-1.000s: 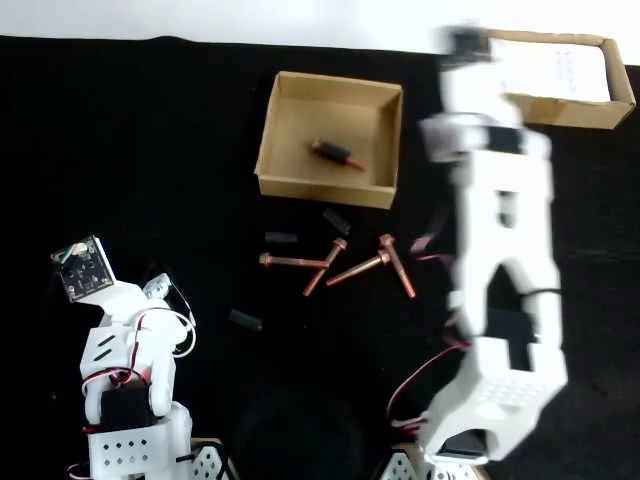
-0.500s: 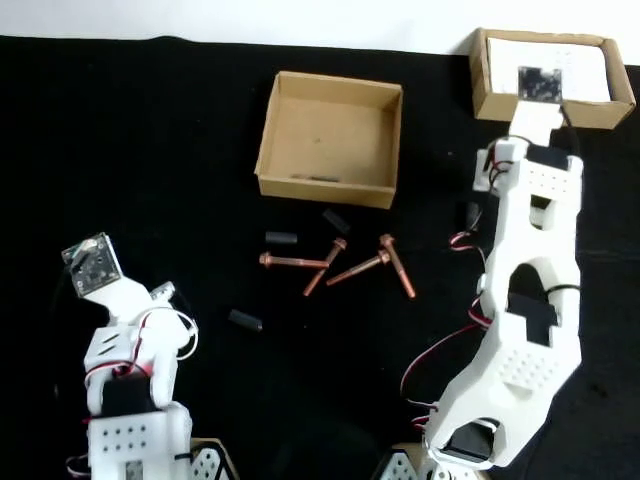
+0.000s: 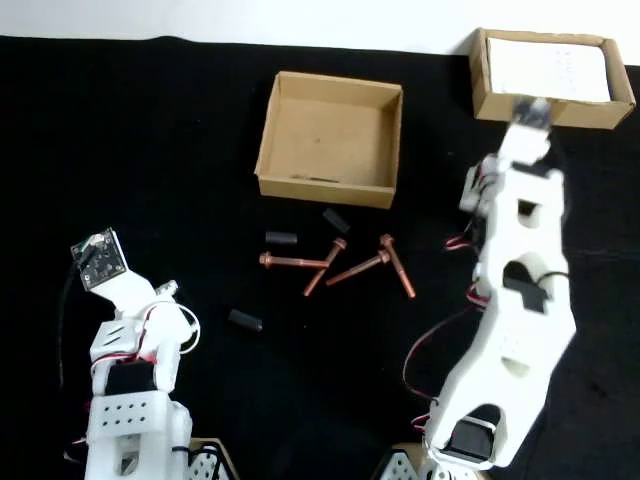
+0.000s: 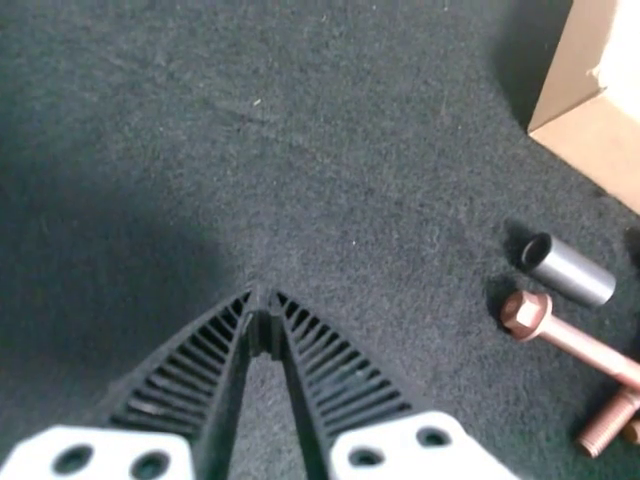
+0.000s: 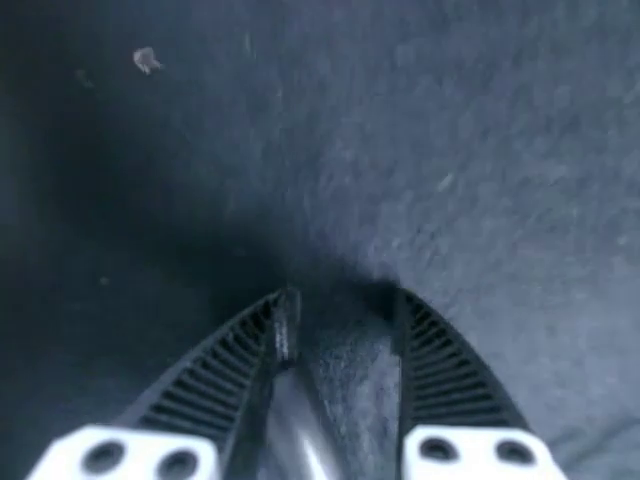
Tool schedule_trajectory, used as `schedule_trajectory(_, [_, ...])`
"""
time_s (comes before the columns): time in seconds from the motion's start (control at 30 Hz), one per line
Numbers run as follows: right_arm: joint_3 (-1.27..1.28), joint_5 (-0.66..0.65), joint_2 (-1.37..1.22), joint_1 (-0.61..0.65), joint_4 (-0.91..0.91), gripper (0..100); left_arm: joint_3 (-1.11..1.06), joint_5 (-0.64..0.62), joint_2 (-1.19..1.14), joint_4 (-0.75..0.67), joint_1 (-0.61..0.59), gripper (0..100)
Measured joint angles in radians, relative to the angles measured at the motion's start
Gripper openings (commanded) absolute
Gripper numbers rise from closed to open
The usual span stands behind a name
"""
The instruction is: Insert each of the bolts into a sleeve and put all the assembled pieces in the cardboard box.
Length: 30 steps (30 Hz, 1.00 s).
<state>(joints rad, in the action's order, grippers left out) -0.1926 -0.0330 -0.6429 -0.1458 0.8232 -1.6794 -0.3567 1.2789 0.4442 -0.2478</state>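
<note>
Four copper hex bolts loose on the black desk [image 3: 150,150], clustered just in front of the open cardboard box [image 3: 325,188]: first bolt [image 3: 295,262] lying crosswise, head to the left; second bolt [image 3: 325,267] slanting across its threaded end; third bolt [image 3: 357,268] also slanted, head against the shank of the fourth bolt [image 3: 398,268]. Three short black sleeves close by, none on a bolt: first sleeve [image 3: 281,238] just behind the head of the first bolt, second sleeve [image 3: 336,220] tilted between the cluster and the box's near wall, third sleeve [image 3: 245,321] alone, nearer the left arm [image 3: 130,350]. Inside the box, a faint dark line along the near wall, too dim to identify.

Left arm folded at the near left of the desk, well apart from the cluster. At its tip, left jaws pressed together, tips meeting, over bare cloth. Ahead of them in the left wrist view: first sleeve [image 4: 568,270] with open bore showing, first bolt [image 4: 560,332] with flanged head just beside it but apart, and a corner of the cardboard box [image 4: 585,100] beyond.

Right arm [image 3: 515,300] stretched up the right side of the desk, wrist at the near wall of a second cardboard box [image 3: 605,115] holding a white sheet [image 3: 555,68]. Below it, right jaws spread, pointing down at dark cloth.
</note>
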Motion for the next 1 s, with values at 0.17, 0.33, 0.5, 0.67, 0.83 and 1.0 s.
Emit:
schedule_trajectory(0.17, [-0.002, 0.003, -0.018, 0.006, -0.017, 13.7, 0.0, -0.002, -0.003, -0.006, 0.0, 1])
schedule_trajectory(0.33, [-0.003, 0.003, -0.017, 0.011, 0.003, 13.7, 0.0, -0.002, -0.008, -0.012, -0.02, 1])
schedule_trajectory(0.5, [-0.018, 0.003, 0.025, 0.015, 0.117, 13.7, 0.0, -0.002, -0.008, -0.018, -0.037, 1])
schedule_trajectory(0.67, [-0.012, 0.003, 0.173, 0.074, 0.29, 13.7, 0.0, -0.002, -0.008, -0.018, -0.037, 1])
schedule_trajectory(0.83, [0.071, 0.003, 0.325, 0.11, 0.328, 13.7, 0.0, -0.002, -0.008, -0.018, -0.037, 1])
schedule_trajectory(1.0, [0.215, 0.003, 0.339, 0.114, 0.21, 13.7, 0.0, -0.002, -0.008, -0.018, -0.037, 1])
